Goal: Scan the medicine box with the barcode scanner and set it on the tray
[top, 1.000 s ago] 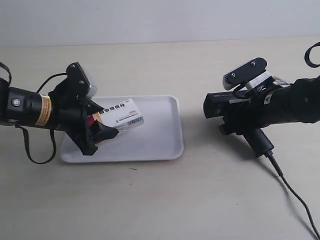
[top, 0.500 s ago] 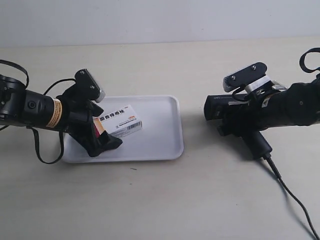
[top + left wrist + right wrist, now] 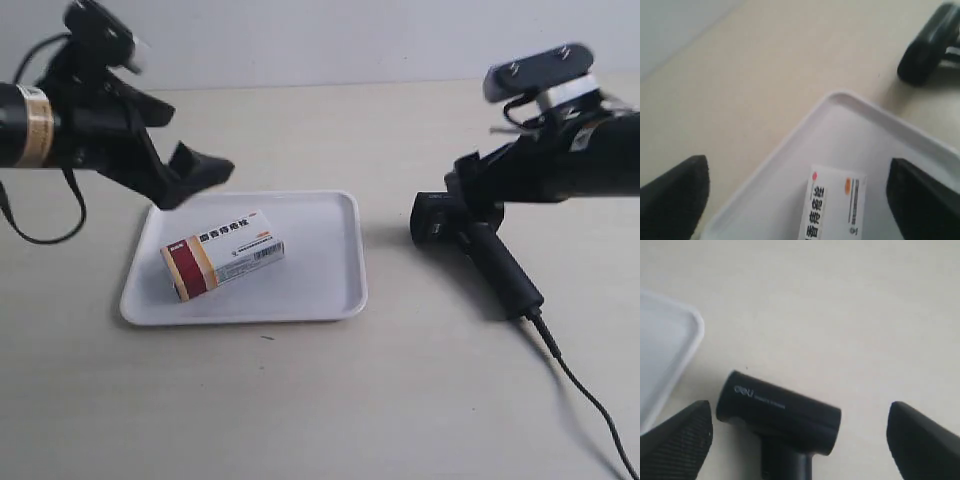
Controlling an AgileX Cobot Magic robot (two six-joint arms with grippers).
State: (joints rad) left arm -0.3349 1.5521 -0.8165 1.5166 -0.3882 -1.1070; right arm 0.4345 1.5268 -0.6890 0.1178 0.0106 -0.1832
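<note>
The medicine box (image 3: 222, 254) lies flat on the white tray (image 3: 320, 290), red and orange end toward the tray's left side. My left gripper (image 3: 195, 180) hangs open above the tray's back left part, clear of the box. In the left wrist view the box (image 3: 832, 207) sits on the tray (image 3: 850, 125) below the open left gripper (image 3: 799, 197), touching neither finger. The black barcode scanner (image 3: 490, 260) rests on the table right of the tray. My right gripper (image 3: 478, 195) hovers open over its head. In the right wrist view the scanner (image 3: 777, 412) lies between the spread fingers of the right gripper (image 3: 800, 440), ungripped.
The scanner's black cable (image 3: 590, 390) trails toward the front right corner. A corner of the tray (image 3: 670, 340) shows in the right wrist view, close to the scanner's head. The tabletop is plain beige, with a pale wall behind.
The left gripper let go of the box, which now lies on the tray, and rose up and back. The right gripper released the scanner onto the table and lifted.
</note>
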